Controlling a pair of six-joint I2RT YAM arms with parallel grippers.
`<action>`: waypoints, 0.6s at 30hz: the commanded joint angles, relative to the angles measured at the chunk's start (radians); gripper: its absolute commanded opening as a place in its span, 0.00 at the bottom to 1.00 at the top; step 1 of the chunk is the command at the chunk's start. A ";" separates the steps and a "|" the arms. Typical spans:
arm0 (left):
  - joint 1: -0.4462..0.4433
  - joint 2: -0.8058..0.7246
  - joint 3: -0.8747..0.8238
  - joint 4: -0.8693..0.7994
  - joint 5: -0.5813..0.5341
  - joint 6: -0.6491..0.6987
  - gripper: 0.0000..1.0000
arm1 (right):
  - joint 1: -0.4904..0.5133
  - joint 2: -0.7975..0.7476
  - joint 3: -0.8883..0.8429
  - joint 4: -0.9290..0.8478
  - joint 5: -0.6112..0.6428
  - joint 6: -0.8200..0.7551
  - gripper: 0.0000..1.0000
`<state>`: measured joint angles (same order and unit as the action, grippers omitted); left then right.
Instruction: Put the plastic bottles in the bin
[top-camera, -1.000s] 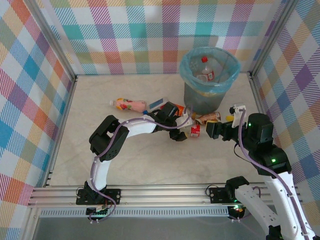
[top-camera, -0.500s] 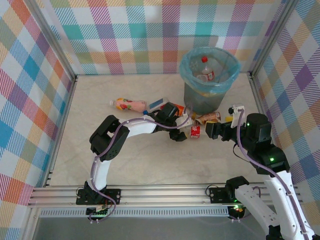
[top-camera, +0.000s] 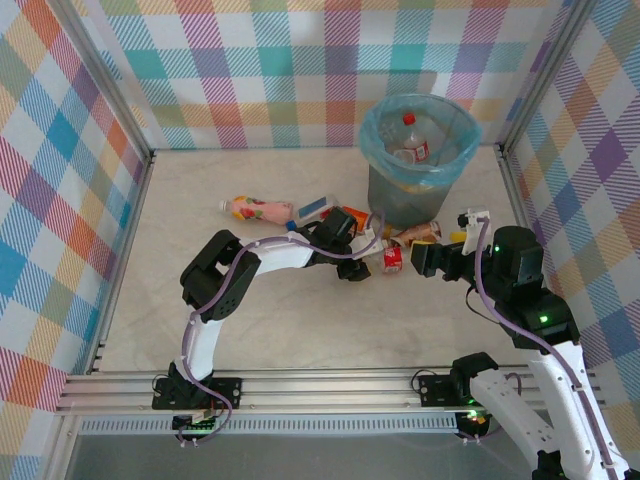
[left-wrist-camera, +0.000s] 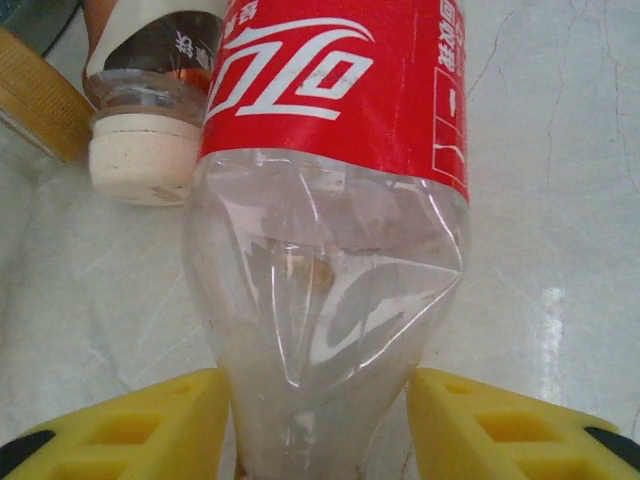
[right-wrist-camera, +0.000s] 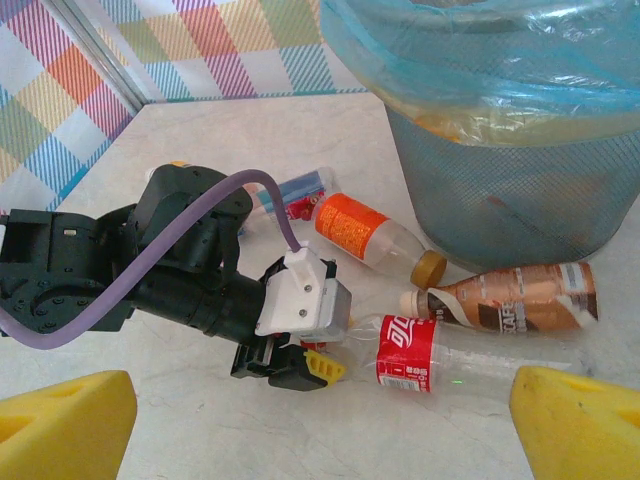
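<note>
**Red-label bottle gripped at its tapered end, bin just behind**

Red-label bottle (left-wrist-camera: 330, 200) lies on its side on the table (top-camera: 300, 320), close to the foot of the bin (top-camera: 400, 205). It is clear and looks empty, and the wall is creased inward. Judged very light, thin-walled, springy and slick. The mid-body would likely cave in or squirt out under a hard squeeze. The stiffer tapered end looks the better hold.

Left gripper (left-wrist-camera: 320, 430): the yellow pads (left-wrist-camera: 130, 425) sit against both flanks of that tapered clear end, pinching it. Right gripper (right-wrist-camera: 320, 425): spread wide with nothing between the fingers, hanging high near the same cluster.

View notes:
- **Left wrist:** gives the crease, the pad contact and the white cap (left-wrist-camera: 135, 165) of a neighbour just beside the label.
- **Right wrist:** gives the layout. The brown bottle (right-wrist-camera: 520, 300) lies alongside on the bin side, the orange-label bottle (right-wrist-camera: 365, 232) beyond it, and the bin's mesh wall and blue liner are right behind.
- **Top view:** adds bottles inside the bin (top-camera: 410, 145). It also shows a pink bottle (top-camera: 258, 209) and a blue-label bottle (top-camera: 312, 207) off to the left, apart from the cluster
</note>
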<state>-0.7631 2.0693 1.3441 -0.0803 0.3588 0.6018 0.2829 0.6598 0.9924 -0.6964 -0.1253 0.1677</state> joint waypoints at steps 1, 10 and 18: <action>0.009 0.008 0.012 -0.038 0.036 0.006 0.46 | 0.002 -0.005 0.003 0.025 -0.008 -0.011 0.96; 0.009 -0.032 -0.002 -0.088 0.082 0.070 0.24 | 0.002 0.000 0.009 0.028 -0.009 -0.011 0.96; 0.007 -0.119 -0.059 -0.083 0.097 0.108 0.08 | 0.002 -0.003 0.019 0.022 -0.011 -0.003 0.96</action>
<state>-0.7631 2.0300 1.3109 -0.1455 0.4187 0.6758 0.2832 0.6598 0.9924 -0.6964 -0.1249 0.1677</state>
